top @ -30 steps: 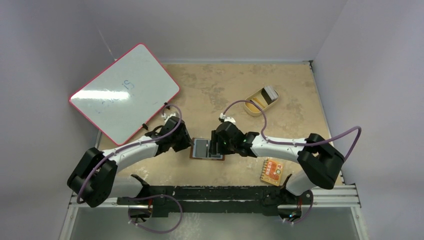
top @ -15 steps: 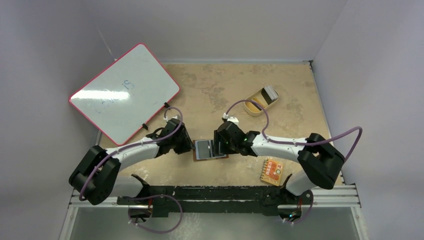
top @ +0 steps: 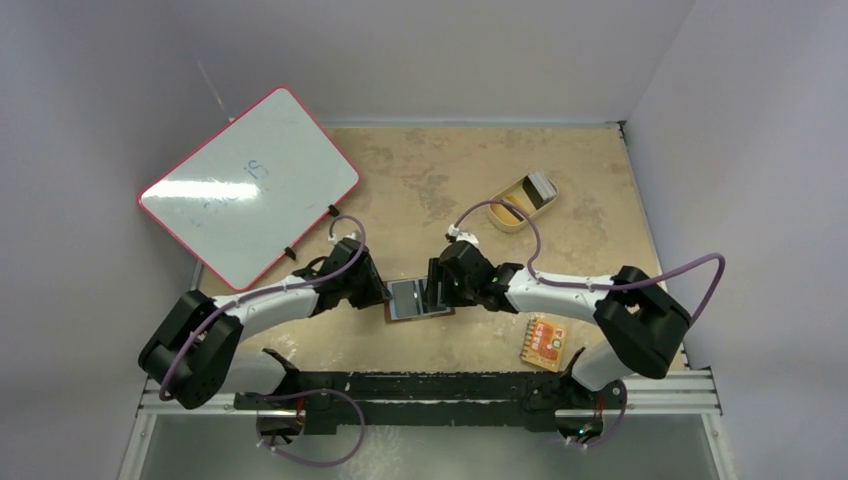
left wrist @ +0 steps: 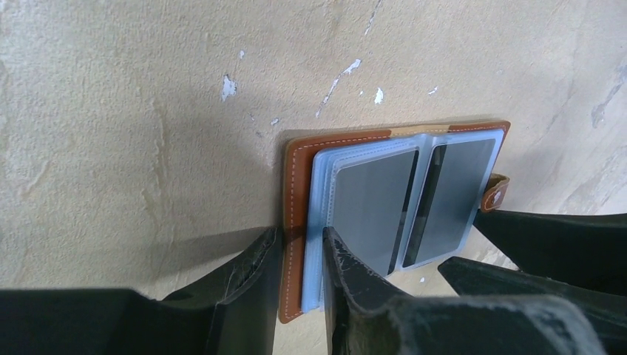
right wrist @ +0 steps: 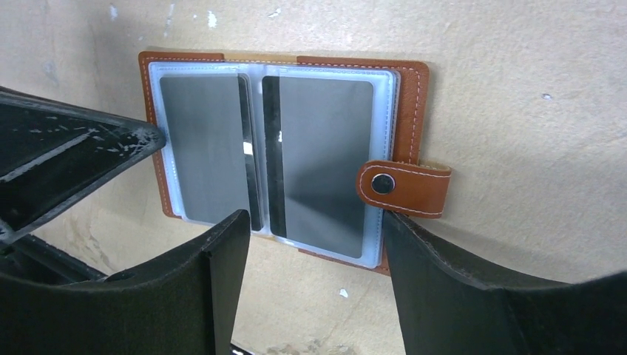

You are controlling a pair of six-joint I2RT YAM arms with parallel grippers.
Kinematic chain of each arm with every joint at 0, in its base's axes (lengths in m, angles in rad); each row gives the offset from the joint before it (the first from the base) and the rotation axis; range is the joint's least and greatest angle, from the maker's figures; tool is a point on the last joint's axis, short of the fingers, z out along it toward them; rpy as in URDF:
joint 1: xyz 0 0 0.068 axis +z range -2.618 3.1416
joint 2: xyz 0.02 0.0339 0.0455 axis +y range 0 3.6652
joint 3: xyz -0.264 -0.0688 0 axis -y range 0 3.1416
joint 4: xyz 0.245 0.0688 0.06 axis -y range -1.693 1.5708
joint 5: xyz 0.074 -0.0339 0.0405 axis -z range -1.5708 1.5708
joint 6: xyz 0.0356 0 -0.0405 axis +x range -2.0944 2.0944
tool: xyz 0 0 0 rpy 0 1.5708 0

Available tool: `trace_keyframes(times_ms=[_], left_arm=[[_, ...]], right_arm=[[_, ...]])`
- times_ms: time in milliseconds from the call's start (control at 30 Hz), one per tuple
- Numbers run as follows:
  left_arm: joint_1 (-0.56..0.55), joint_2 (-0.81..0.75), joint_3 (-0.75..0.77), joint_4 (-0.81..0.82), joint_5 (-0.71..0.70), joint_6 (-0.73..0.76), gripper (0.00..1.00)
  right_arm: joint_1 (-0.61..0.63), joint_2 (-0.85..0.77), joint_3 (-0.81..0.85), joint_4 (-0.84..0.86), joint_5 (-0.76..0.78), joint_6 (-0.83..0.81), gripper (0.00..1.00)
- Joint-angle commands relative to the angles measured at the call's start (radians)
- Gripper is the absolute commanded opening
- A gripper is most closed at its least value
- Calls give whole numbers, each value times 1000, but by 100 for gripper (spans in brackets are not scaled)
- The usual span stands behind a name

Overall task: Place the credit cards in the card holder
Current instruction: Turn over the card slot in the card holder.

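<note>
brown card holder open flat, long axis left-right, snap tab rightward

The left arm and right arm share white tubular links between bulky black joint housings, with a purple cable looping along each. Both are bolted to a black and silver rail at the near side. The left tool and right tool carry broad matte-black fingers, scuffed with pale scratches.
</note>
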Motion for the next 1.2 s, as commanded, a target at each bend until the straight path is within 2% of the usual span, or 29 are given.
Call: trace_keyframes(times_ms=[0, 100, 167, 533, 1167], left_arm=[[4, 10, -11, 29, 9, -2, 24], [4, 14, -11, 33, 11, 0, 15], [4, 13, -13, 38, 13, -3, 14], [3, 21, -17, 46, 15, -8, 14], [3, 4, -24, 42, 11, -15, 15]], right_arm=[[1, -19, 3, 49, -29, -9, 68], [1, -52, 7, 49, -33, -12, 68], [0, -70, 12, 42, -36, -17, 68], [1, -111, 19, 76, -99, -31, 68], [1, -63, 27, 214, -240, -93, 69]])
